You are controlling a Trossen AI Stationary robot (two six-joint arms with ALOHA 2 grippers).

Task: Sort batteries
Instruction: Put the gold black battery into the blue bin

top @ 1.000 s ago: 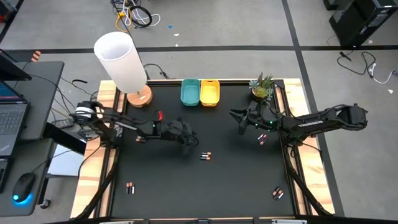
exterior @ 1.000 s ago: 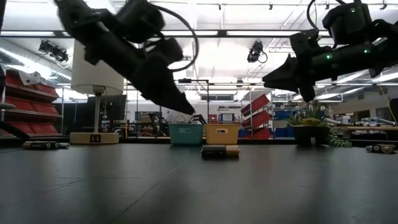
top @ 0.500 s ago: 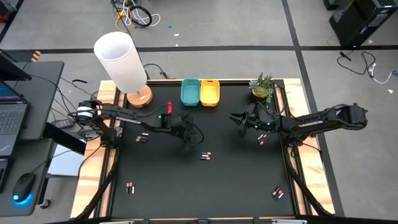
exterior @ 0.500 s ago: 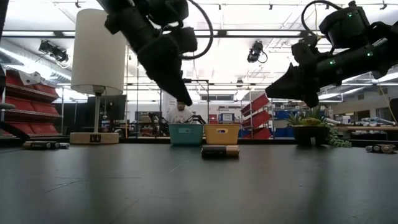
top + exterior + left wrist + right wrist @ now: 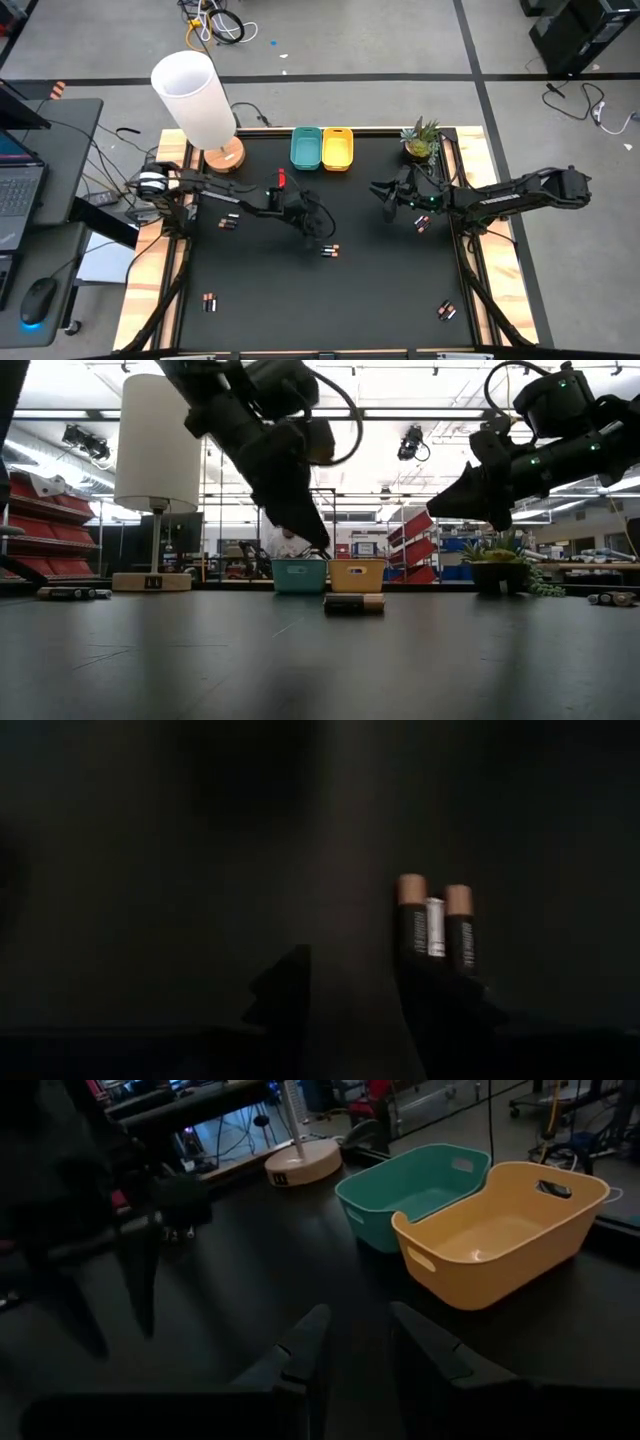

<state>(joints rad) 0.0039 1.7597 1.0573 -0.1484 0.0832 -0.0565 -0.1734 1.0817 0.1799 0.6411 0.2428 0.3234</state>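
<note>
Figure: battery sorting, left arm over the central cluster. The batteries nearest the work lie as a small cluster (image 5: 331, 251) at mid-table: in the left wrist view, two black cells with copper-orange ends (image 5: 411, 920) lie side by side with a smaller whitish cell (image 5: 434, 926) between them, all touching. Other batteries sit apart: a pair near the left edge (image 5: 229, 222), a pair at the near left (image 5: 209, 301), a pair at the right (image 5: 421, 223) and a pair at the near right (image 5: 446, 311).

Your left gripper (image 5: 314, 231) hangs just above and to the far left of the cluster, its fingers (image 5: 285, 990) partly apart and holding nothing. Your right gripper (image 5: 383, 190) hovers well off to the right, fingers (image 5: 305, 1342) parted by a narrow gap, also empty, facing the teal bin (image 5: 306, 147) and yellow bin (image 5: 337, 148) at the far edge.

Risk: because the three cells touch, a descent that is off-centre could pinch two at once or roll the round cells away across the table (image 5: 380, 300). One left finger already lines up over the nearest black cell, so it may land on it rather than straddle it.
</note>
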